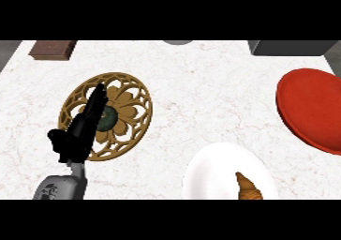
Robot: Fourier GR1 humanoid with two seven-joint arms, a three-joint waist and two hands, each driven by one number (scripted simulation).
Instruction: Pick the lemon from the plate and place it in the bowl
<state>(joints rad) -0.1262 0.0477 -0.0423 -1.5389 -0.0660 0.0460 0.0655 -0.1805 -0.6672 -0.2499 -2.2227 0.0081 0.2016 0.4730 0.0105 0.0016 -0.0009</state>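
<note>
Nearest in, the grey forearm point(60, 187), rising from the lower edge just below the golden plate point(135, 101). Above it the left hand point(80, 133), black, laid across the golden plate's left half. Fingers point(97, 96) stretched out straight and close together, pointing towards the plate's far rim. Nothing curled, nothing pinched, nothing held as far as can be seen.

At the golden plate's centre, a dark green round thing point(108, 118), tucked right beside the fingers and partly hidden by them. Possibly the lemon, though hard to say for sure from this angle. Touching the hand or merely behind it: cannot tell.

Golden plate itself flat on the pale marble worktop point(201, 79), with openwork petals all round its rim.

To the right of the golden plate and nearer the camera, a white plate point(215, 168) carrying a croissant point(248, 188) at its lower side. Further right of the golden plate, well apart from it, the red bowl point(315, 110), cut off by the view's edge.

Beyond the golden plate, at the worktop's far left corner, a brown block point(52, 48). Far right of that, a grey box point(291, 47), and between the two a small grey round shape point(177, 42), only just peeping in.
</note>
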